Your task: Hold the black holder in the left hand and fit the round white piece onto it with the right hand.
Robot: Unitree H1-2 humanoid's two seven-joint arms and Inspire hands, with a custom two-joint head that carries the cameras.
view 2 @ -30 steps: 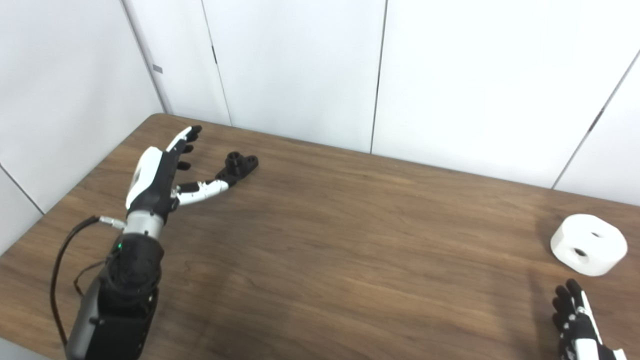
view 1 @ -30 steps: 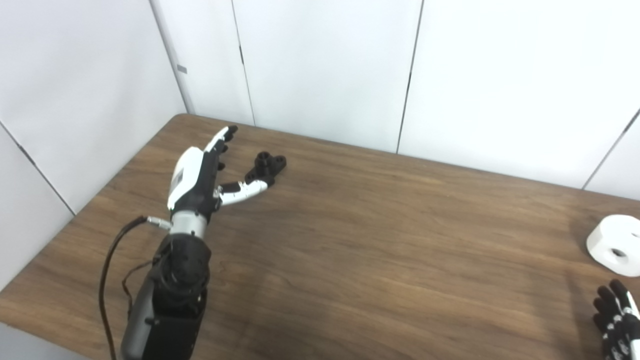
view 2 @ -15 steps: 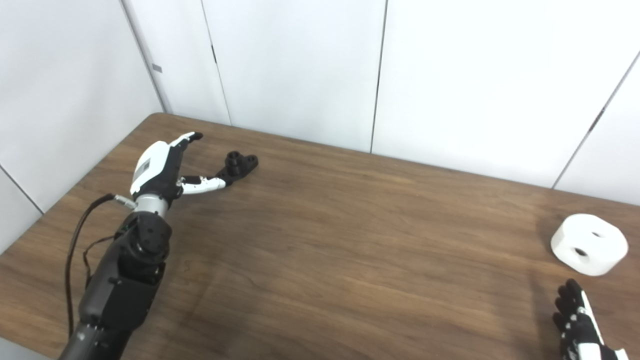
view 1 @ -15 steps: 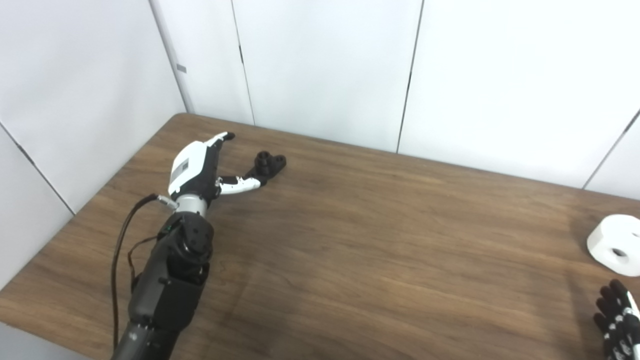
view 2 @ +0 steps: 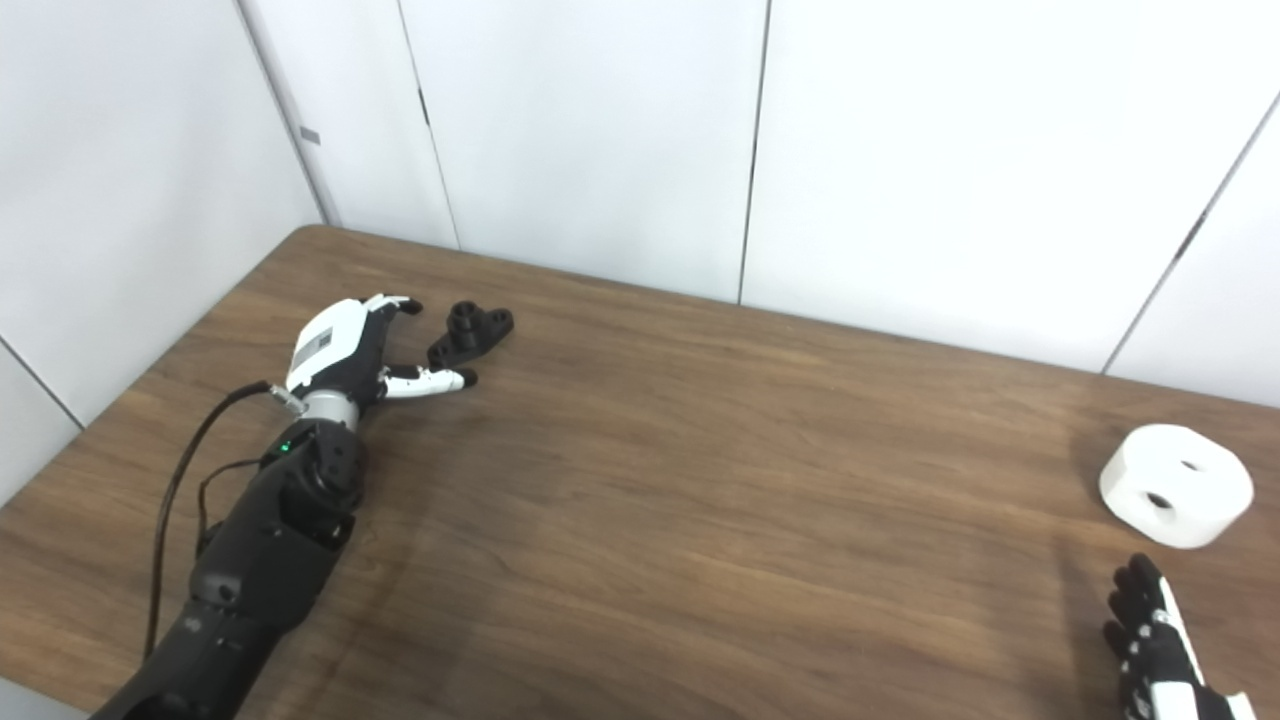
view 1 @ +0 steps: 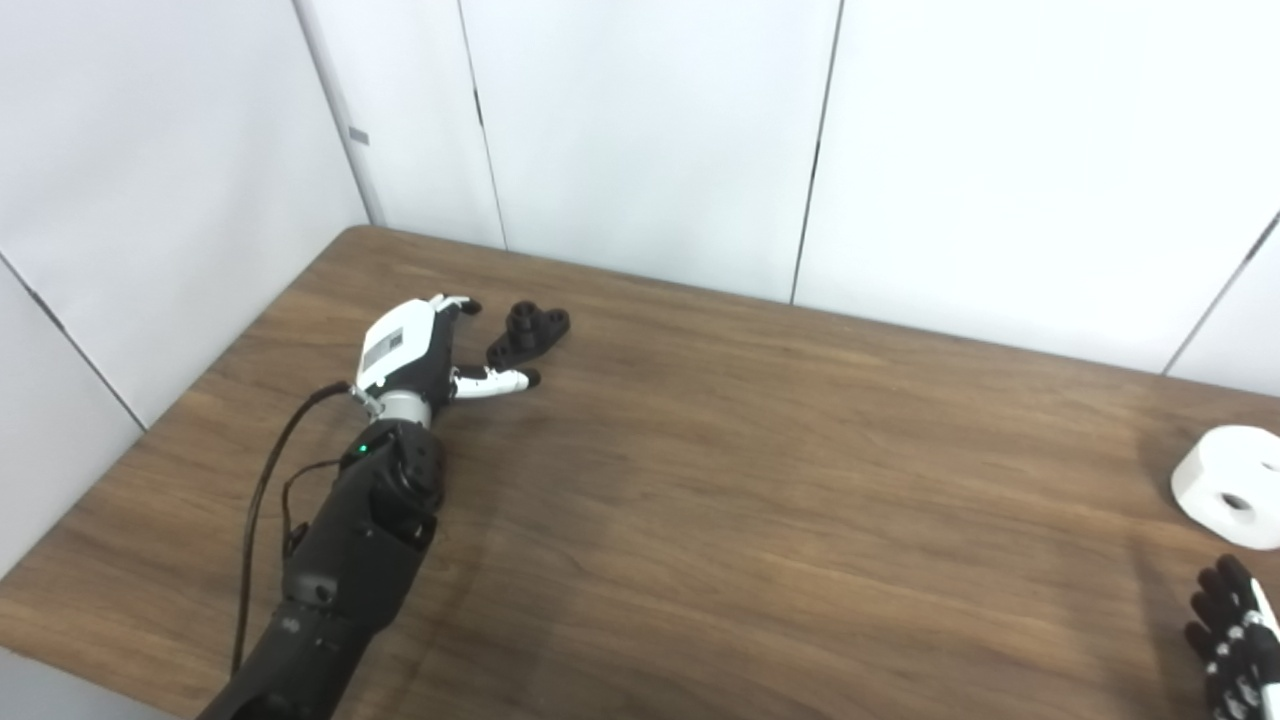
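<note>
Nowhere readable writing; left hand [view 1: 412,347] spread beside black holder [view 1: 527,332].

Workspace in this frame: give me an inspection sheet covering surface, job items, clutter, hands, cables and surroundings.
Surface: brown wooden table, no visible damage.
Black holder: lying on the table at far left, not yet held.
Round white piece: resting on the table at far right, untouched.
Clutter: nothing seen.
Left hand: open, low over the table beside the holder, fingers to its left, thumb in front of it; contact cannot be told.
Right hand: at the lower right edge, near the white piece but apart from it, fingers spread, holding nothing.
Cables: black cable looping along the left forearm.
Surroundings: plain white wall panels behind and to the left.
</note>
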